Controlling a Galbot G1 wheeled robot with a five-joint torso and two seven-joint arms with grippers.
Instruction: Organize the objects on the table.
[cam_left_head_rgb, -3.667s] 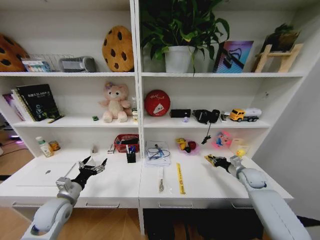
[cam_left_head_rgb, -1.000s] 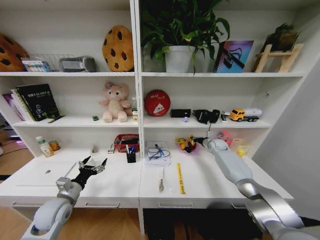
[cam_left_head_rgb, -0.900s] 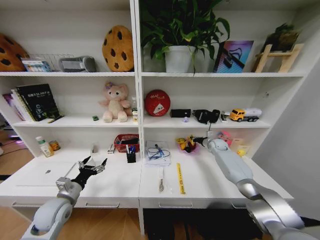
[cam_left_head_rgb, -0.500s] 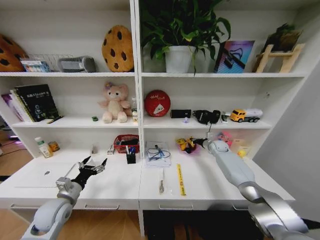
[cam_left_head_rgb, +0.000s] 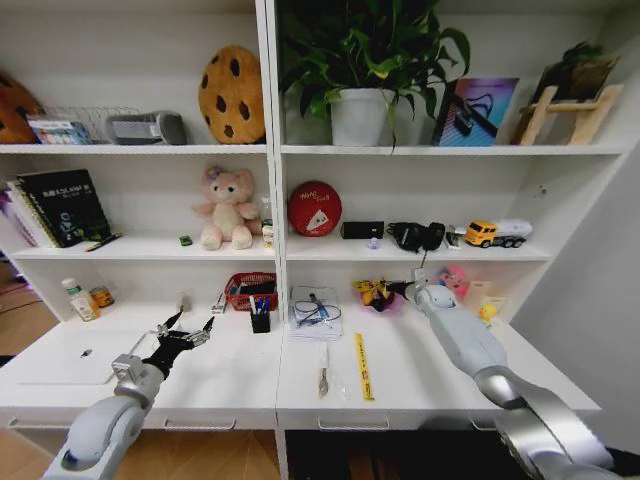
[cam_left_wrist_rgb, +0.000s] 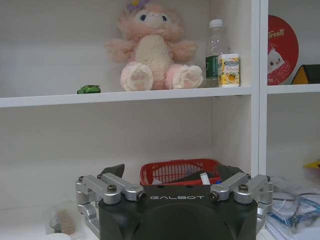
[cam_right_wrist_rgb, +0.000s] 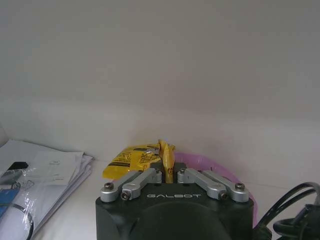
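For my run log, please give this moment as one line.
right hand: shut on yellow packet at pink bowl | left hand: open, hovering over table

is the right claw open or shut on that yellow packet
Shut. In the right wrist view the right claw has its fingers pinched together on a yellow packet over the pink bowl.

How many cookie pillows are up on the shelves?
2. One cookie cushion stands on the top shelf beside the potted plant; another cookie cushion sits at that shelf's far left edge, partly cut off.
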